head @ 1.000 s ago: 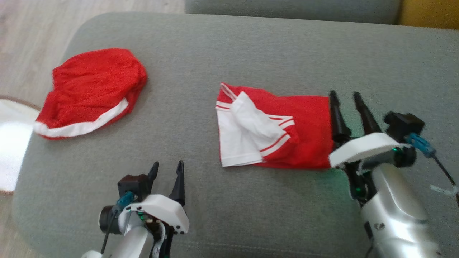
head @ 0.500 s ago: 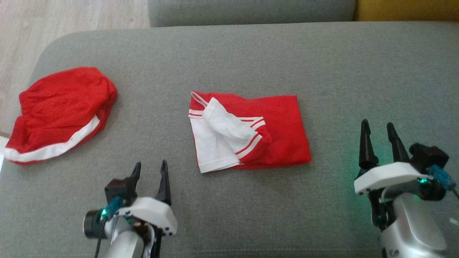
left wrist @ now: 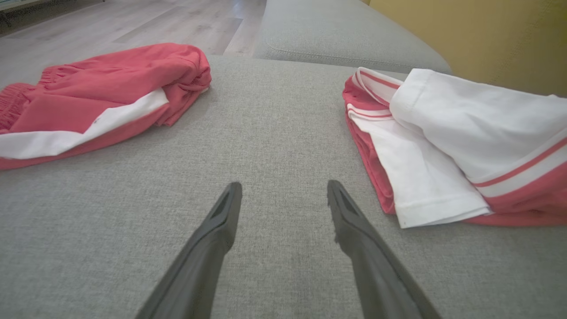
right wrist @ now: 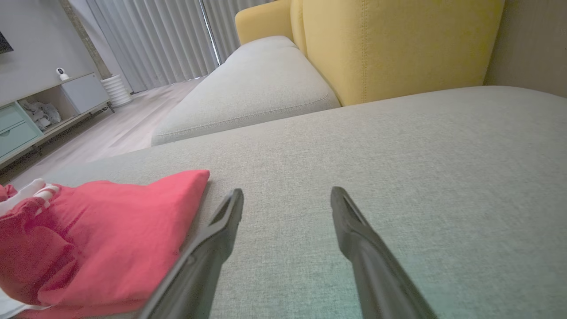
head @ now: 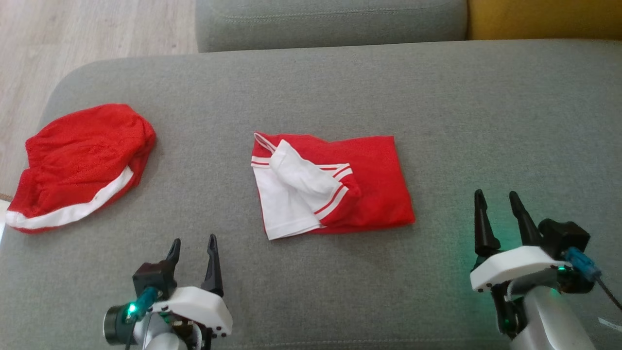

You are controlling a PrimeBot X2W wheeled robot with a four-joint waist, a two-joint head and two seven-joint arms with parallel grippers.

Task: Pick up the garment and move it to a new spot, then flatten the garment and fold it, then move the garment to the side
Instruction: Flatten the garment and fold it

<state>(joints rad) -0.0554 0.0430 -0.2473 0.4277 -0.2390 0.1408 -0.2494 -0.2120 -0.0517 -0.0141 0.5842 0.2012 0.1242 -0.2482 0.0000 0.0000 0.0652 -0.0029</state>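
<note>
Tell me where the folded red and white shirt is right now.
In the head view the folded shirt lies mid-cushion on the grey sofa, right of the red shorts, beyond and between the left pincer and the right pincer, touching neither.

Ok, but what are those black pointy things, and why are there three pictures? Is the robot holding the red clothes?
Those black pointy things are the robot's fingers. It has two arms, each ending in a gripper with two fingers: the left gripper and the right gripper. The picture from above comes from a camera on its head, looking down at a grey sofa seat. The other two come from small cameras on its wrists, looking along the fingers, so everything looks close. On the seat lie a folded red and white garment in the middle and a bunched red garment with a white band toward the robot's left. Both grippers are open and hold nothing; they sit either side of the folded garment, apart from it.
</note>
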